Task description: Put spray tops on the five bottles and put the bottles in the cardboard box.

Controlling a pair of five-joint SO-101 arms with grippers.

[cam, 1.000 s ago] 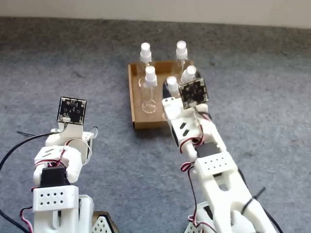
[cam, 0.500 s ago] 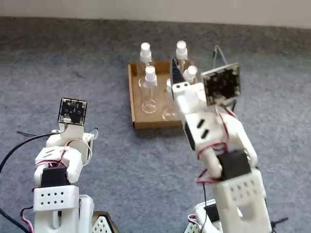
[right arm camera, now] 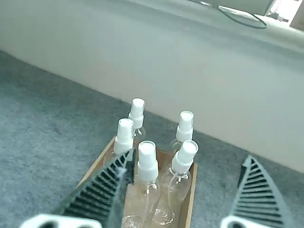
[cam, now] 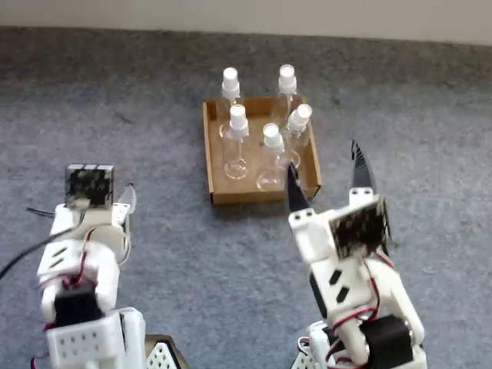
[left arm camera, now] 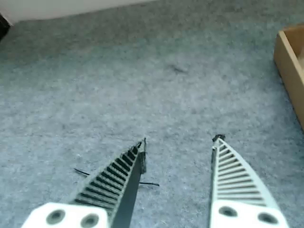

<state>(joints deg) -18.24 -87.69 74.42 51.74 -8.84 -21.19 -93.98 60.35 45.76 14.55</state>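
Five bottles (cam: 238,134) are seen standing upright in the cardboard box (cam: 207,150), each with a white spray top (cam: 230,75) on, so it's pretty much looking done. The box sits on the grey carpet (cam: 423,115) toward the far edge, about midway along it.

What's changed: a second ago the right gripper (cam: 323,165) was down inside the box at the near right corner, over the last bottle (cam: 271,150). Half a second ago it was already lifted clear. Now it's been pulled back toward the near edge, jaws spread wide with nothing held between them, and that bottle is left standing free among the others. The right wrist view confirms it: all five tops are seen together between the spread fingers, none tipped over.

The left gripper (left arm camera: 180,142) has been drawn back a bit too. It's still moving over bare carpet near the near left side, well apart from the box, jaws partly open and nothing gripped.

Judging by this, nothing seems left to be capped or boxed. Only retreating of the arms is probably still needed.
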